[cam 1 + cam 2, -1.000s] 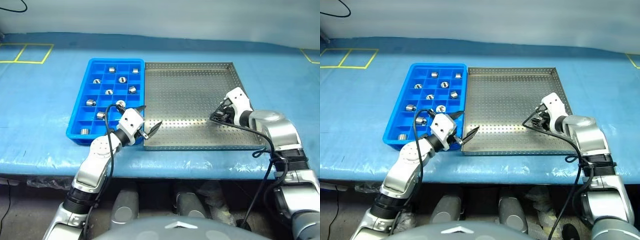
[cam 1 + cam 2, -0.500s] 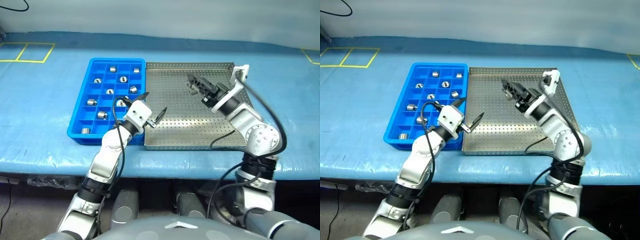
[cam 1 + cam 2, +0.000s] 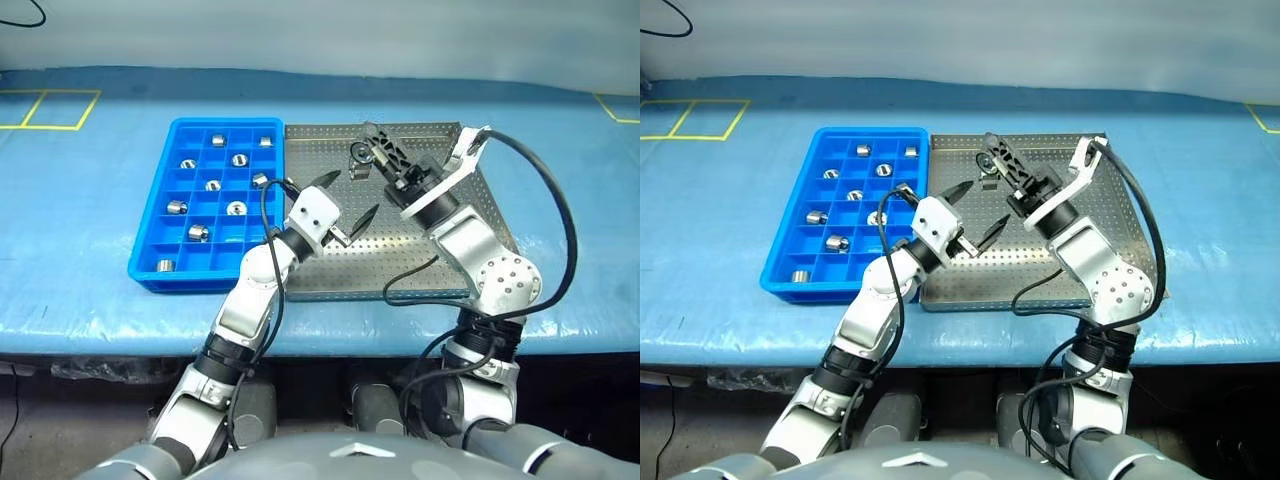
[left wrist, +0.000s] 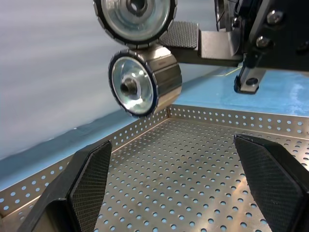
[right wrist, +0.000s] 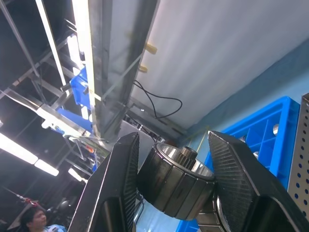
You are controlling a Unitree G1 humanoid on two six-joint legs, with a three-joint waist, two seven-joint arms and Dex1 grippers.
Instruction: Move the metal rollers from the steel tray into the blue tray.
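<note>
The steel tray lies at the table's centre, with the blue tray against its left side. Several metal rollers sit in the blue tray's compartments. My right gripper hangs above the steel tray's far part, tilted upward and shut on a metal roller. A second roller rests against the held one. Between the right fingers the ridged roller is clamped. My left gripper is open and empty over the steel tray's left half, just short of the held roller.
A blue cover spreads over the table. Yellow tape marks lie at the far left and far right. A black cable from my right wrist loops over the steel tray's right rim. The table's front edge runs just before both trays.
My right gripper swung from the steel tray's right side leftward and upward, rolling its wrist, to the tray's far middle. My left gripper moved right and up from the trays' shared edge, staying open.
</note>
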